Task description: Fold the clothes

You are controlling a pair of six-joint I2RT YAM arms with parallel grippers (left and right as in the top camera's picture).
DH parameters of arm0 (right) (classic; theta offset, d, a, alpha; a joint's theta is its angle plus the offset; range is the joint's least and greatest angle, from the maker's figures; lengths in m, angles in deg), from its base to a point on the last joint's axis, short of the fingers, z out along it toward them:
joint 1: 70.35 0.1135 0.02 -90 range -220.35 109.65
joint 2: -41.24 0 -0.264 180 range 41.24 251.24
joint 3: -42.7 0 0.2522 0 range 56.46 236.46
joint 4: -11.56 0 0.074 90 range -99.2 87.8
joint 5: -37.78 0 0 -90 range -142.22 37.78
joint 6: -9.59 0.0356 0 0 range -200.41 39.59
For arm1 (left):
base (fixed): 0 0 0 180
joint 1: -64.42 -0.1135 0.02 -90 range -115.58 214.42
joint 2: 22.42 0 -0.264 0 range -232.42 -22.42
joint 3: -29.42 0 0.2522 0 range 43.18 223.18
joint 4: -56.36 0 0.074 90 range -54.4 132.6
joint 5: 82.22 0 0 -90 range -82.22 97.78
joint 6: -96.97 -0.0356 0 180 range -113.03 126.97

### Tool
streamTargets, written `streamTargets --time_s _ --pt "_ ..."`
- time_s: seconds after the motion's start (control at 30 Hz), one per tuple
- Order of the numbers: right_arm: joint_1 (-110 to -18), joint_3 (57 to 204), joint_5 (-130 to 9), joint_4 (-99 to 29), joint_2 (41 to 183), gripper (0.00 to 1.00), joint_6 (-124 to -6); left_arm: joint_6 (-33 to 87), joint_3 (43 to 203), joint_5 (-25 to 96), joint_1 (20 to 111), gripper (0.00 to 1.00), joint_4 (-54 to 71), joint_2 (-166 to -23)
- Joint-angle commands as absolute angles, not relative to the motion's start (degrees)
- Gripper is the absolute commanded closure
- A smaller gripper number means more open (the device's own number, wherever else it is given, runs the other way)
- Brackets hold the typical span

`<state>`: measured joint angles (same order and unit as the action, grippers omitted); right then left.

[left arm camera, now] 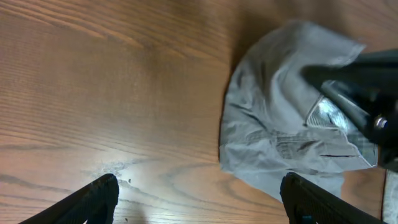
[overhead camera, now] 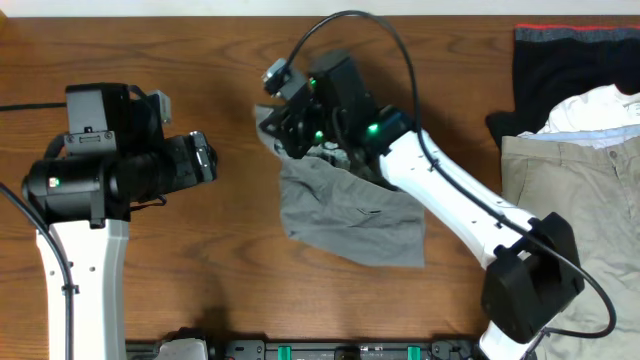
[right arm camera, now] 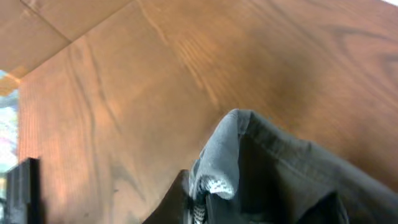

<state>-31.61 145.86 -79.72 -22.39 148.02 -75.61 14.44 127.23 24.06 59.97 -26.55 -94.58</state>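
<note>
The grey shorts (overhead camera: 350,215) lie crumpled in the middle of the table. My right gripper (overhead camera: 285,125) is shut on their upper left edge and holds that part lifted. In the right wrist view a fold of grey cloth (right arm camera: 249,155) with a patterned inner label bulges between the fingers (right arm camera: 205,199). My left gripper (overhead camera: 205,158) is open and empty, left of the shorts and apart from them. In the left wrist view its two fingertips (left arm camera: 199,199) frame bare wood, with the shorts (left arm camera: 273,137) ahead to the right.
At the right edge lie beige-khaki trousers (overhead camera: 575,200), a white garment (overhead camera: 600,110) and a black garment with a red edge (overhead camera: 560,60). A black cable (overhead camera: 400,50) loops over the right arm.
</note>
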Motion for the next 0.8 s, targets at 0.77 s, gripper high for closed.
streamTargets --time_s 0.77 --pt "-58.7 135.7 -70.2 -63.3 145.4 0.29 -67.2 12.9 128.3 23.2 59.7 0.12 -27.0 -96.2"
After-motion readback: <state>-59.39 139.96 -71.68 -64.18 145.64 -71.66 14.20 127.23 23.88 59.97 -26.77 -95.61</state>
